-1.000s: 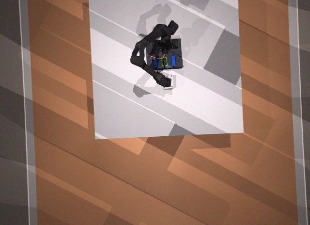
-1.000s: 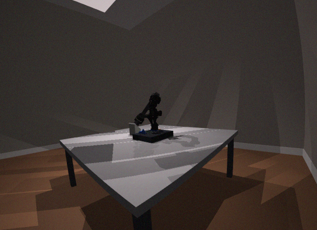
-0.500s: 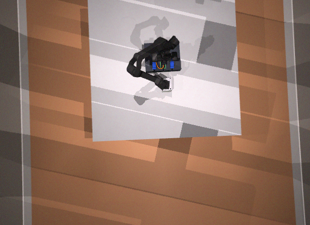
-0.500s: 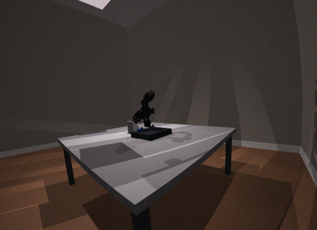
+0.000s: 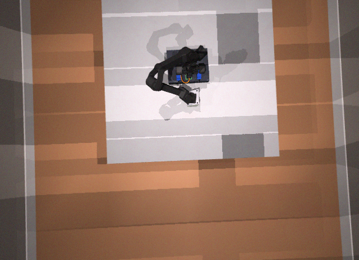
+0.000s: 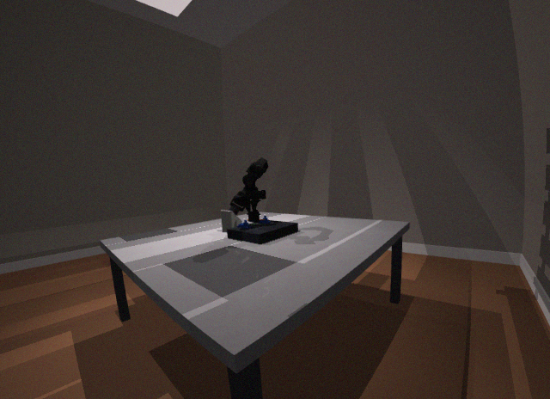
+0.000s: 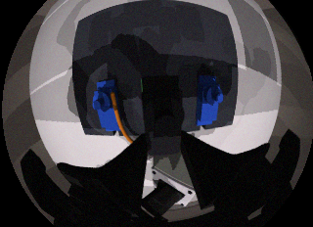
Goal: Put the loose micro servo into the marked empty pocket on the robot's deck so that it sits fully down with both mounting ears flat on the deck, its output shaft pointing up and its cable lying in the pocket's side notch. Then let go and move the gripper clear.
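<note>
The dark deck (image 5: 205, 79) (image 6: 262, 236) (image 7: 215, 36) lies on the table. My gripper (image 5: 189, 75) (image 6: 253, 218) (image 7: 162, 136) points down low over the deck, between two blue servos. It is shut on the micro servo, whose body is a dark shape or hidden between the fingers. The servo's orange cable (image 5: 184, 82) (image 7: 118, 116) curves out to the left, passing over or beside the left blue servo. The pocket's green outline (image 5: 185, 77) (image 7: 142, 85) shows only in part beside the fingers. The fit in the pocket, the ears, the shaft and the side notch are hidden.
A blue servo (image 5: 178, 77) (image 7: 109, 119) stands left of the gripper and another blue servo (image 5: 198, 75) (image 7: 208, 112) right of it. A pale plate (image 5: 197, 97) (image 6: 227, 220) with dark dots stands at the arm's base, beyond the deck's edge.
</note>
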